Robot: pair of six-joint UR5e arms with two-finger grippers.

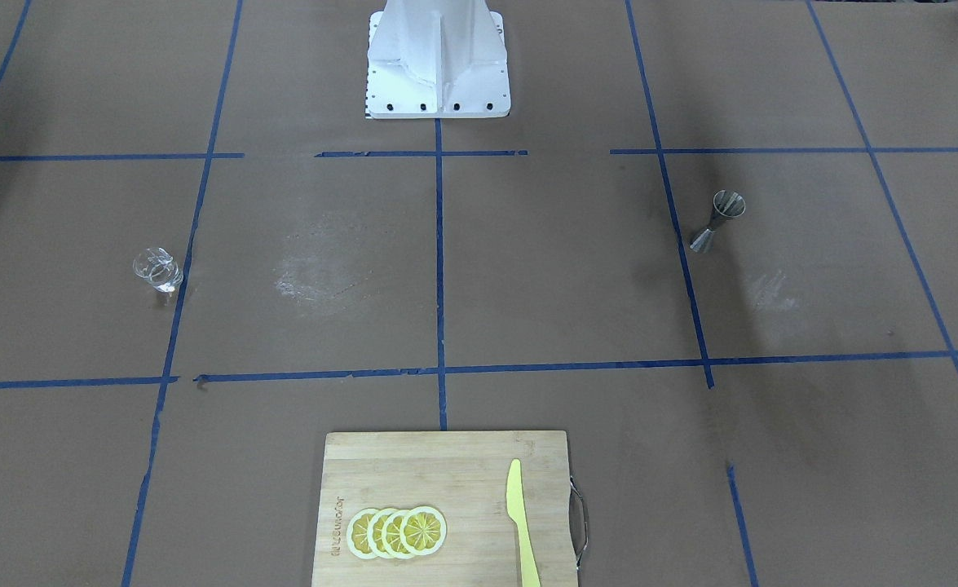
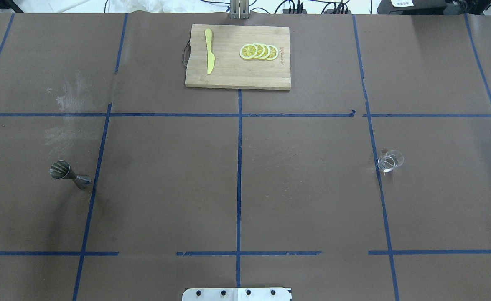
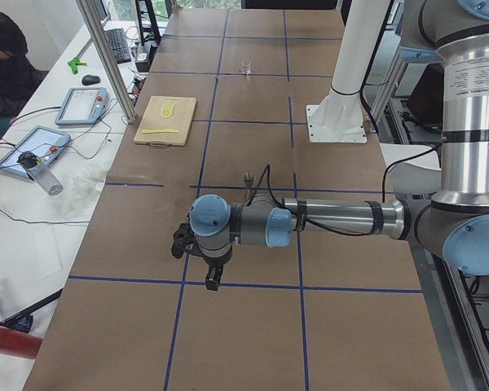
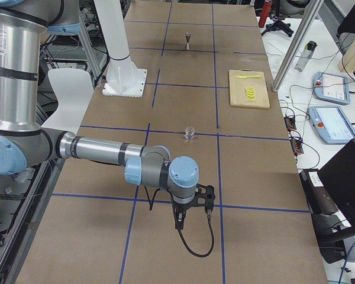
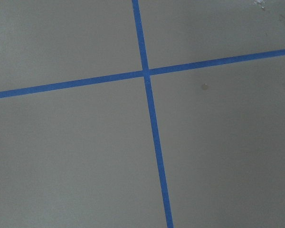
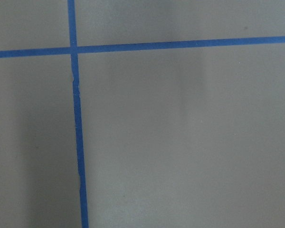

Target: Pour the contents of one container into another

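Observation:
A steel jigger (image 1: 719, 220) (image 2: 67, 173) stands upright on the brown table on my left side. On my right side a small clear glass (image 1: 157, 270) (image 2: 389, 161) stands upright. Neither gripper appears in the overhead or front views. In the exterior left view my left gripper (image 3: 212, 281) hangs well above the table, nearer the camera than the jigger (image 3: 248, 178). In the exterior right view my right gripper (image 4: 192, 222) hangs likewise, short of the glass (image 4: 190, 132). I cannot tell whether either is open or shut. Both wrist views show only brown paper and blue tape.
A wooden cutting board (image 2: 228, 75) (image 1: 413, 473) lies at the far middle edge, bearing lemon slices (image 2: 258, 51) and a yellow knife (image 2: 209, 56). The white robot base (image 1: 438, 61) stands at the near middle. Blue tape lines grid the table.

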